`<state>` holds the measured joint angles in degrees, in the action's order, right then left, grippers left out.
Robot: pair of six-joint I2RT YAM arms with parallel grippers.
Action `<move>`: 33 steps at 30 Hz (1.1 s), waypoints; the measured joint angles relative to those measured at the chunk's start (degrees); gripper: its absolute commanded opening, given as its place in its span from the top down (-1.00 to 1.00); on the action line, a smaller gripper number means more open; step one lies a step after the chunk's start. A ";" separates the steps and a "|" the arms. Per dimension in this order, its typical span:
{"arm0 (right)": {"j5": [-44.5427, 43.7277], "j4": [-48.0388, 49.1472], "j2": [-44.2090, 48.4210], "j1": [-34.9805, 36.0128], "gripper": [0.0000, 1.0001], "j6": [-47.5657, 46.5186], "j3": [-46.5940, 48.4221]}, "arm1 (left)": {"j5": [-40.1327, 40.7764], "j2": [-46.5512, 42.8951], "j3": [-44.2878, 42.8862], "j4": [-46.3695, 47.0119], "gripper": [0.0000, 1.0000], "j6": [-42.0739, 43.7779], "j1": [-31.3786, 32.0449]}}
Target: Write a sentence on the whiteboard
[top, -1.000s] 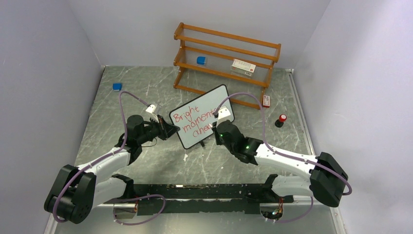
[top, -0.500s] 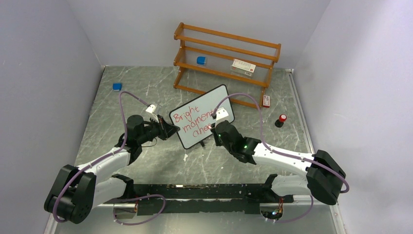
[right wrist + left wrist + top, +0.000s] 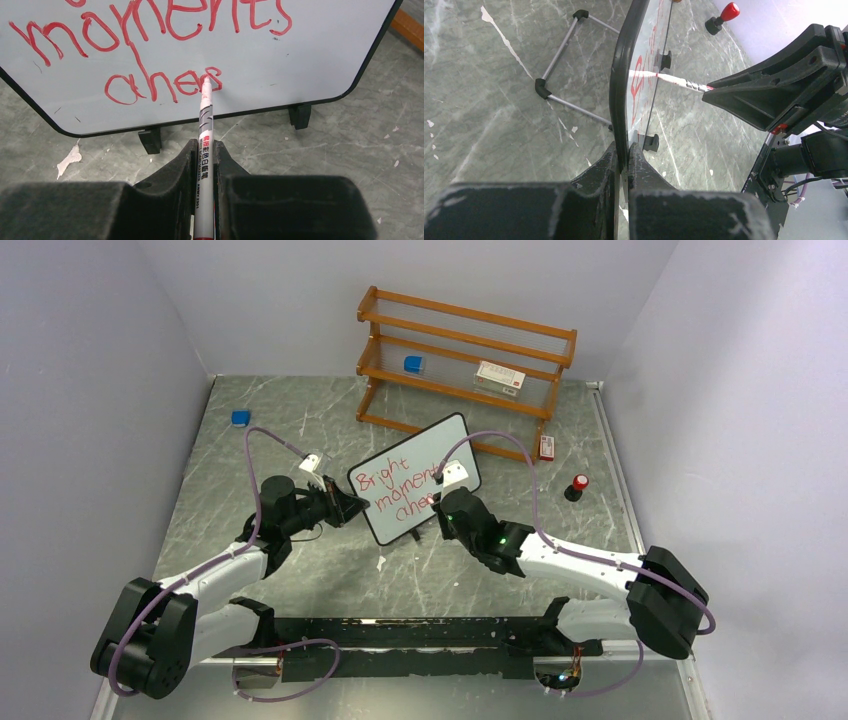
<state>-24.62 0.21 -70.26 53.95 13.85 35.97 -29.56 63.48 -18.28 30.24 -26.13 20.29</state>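
Barely anything has moved: our right gripper (image 3: 202, 150) stays clamped on the marker (image 3: 204, 127), only its arm has crept left. The tip is on the whiteboard (image 3: 425, 445), which stands before the shelf (image 3: 470, 316). The left gripper (image 3: 623, 150) still pinches the board's edge, and the third word looks unfinished.

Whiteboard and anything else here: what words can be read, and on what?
"Bright" – whiteboard, top line, red.
"moments" – whiteboard, second line.
"chee" – third line, unfinished, marker tip at the last letter.
Marker barrel print: too small to read.
Box on the shelf: label blurred.
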 measured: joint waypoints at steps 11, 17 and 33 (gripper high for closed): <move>-0.68 0.57 0.04 -0.61 1.00 0.07 -0.02 | 0.00 0.00 0.00 0.00 0.90 0.00 0.00; -0.66 0.59 -0.02 -1.14 1.00 0.52 0.00 | 0.02 0.00 0.00 0.00 0.90 0.00 0.00; -0.42 -1.84 -1.79 -1.51 1.00 2.05 -0.02 | 0.42 0.00 -0.09 -0.02 0.90 0.00 0.00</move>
<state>-25.04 -1.63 -72.05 52.45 15.90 35.94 -29.15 63.48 -18.37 30.22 -26.13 20.29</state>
